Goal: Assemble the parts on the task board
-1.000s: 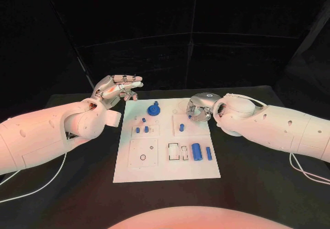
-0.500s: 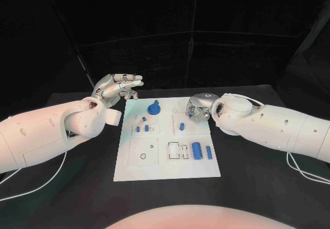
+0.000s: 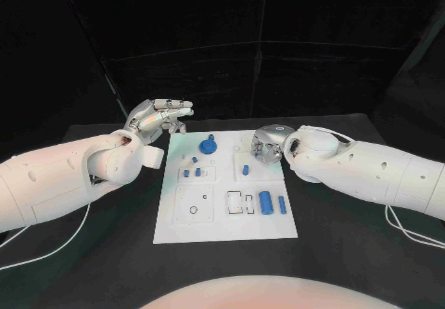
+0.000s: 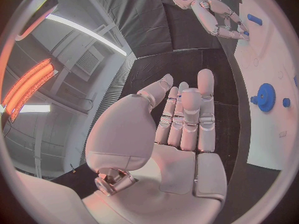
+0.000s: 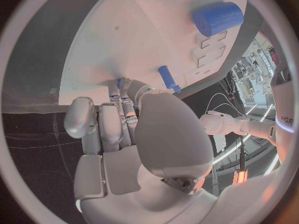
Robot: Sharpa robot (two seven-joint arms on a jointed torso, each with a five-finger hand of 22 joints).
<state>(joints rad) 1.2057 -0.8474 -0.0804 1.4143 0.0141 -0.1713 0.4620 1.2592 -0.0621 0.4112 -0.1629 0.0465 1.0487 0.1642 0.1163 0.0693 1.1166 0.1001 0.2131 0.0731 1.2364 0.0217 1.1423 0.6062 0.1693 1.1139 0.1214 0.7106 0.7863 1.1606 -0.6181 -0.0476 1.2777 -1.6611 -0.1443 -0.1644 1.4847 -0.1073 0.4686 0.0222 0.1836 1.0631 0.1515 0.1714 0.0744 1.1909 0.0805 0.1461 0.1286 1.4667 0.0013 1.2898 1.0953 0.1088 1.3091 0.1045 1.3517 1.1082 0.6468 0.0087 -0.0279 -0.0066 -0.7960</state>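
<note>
Right hand (image 5: 134,134) fingers curled onto task board (image 5: 124,45); blue cylinder (image 5: 217,18), blue peg (image 5: 167,78) nearby.

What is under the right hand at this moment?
The right hand hangs over the task board's far right corner. White board surface shows around it; whatever lies directly beneath its fingers is covered, so a part there cannot be confirmed.
</note>
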